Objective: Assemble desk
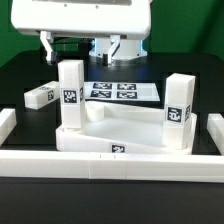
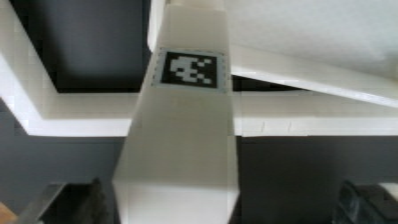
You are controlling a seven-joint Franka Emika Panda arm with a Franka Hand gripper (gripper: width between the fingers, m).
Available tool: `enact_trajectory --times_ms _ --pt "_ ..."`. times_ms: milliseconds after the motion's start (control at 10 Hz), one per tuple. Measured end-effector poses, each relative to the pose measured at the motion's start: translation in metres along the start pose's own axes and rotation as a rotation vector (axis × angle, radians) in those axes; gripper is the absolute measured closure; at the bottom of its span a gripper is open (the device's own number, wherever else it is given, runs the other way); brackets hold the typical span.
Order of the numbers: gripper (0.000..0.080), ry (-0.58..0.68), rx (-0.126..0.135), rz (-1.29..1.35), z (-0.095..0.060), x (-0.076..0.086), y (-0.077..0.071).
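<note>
The desk tabletop [image 1: 112, 142], a white tray, lies in the middle of the black table. Two white tagged legs stand upright on it. One leg [image 1: 70, 85] is at the corner on the exterior view's left, the other [image 1: 178, 110] at the corner on its right. A third leg [image 1: 40, 96] lies loose on the table at the left. My gripper [image 1: 80, 50] hangs over the left leg. In the wrist view that leg [image 2: 178, 140] runs down to the tabletop [image 2: 302, 115]. Its near end sits between my gripper's [image 2: 222, 210] open fingers [image 2: 68, 205], with a gap on each side.
The marker board [image 1: 150, 92] lies flat behind the tabletop. Long white border bars fence the table at the front [image 1: 110, 165], the left [image 1: 5, 125] and the right [image 1: 215, 130].
</note>
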State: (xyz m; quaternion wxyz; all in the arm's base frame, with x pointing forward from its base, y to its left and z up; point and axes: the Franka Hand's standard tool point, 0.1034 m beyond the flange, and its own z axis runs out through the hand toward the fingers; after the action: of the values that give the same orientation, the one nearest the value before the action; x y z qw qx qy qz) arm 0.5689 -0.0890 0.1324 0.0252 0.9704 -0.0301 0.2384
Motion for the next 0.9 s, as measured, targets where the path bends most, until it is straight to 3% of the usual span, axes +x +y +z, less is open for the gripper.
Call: enact_trajectory --times_ms 300,700,800,900 --pt "0.015 -0.008 0.011 0.019 -0.011 0.006 0.01" --pt "0.015 -0.033 0.027 0.04 -0.008 0.001 0.009" --pt "0.015 -0.061 0.042 0.078 -0.007 -0.003 0.009" --pt "0.015 -0.183 0.101 0.114 -0.009 -0.01 -0.003"
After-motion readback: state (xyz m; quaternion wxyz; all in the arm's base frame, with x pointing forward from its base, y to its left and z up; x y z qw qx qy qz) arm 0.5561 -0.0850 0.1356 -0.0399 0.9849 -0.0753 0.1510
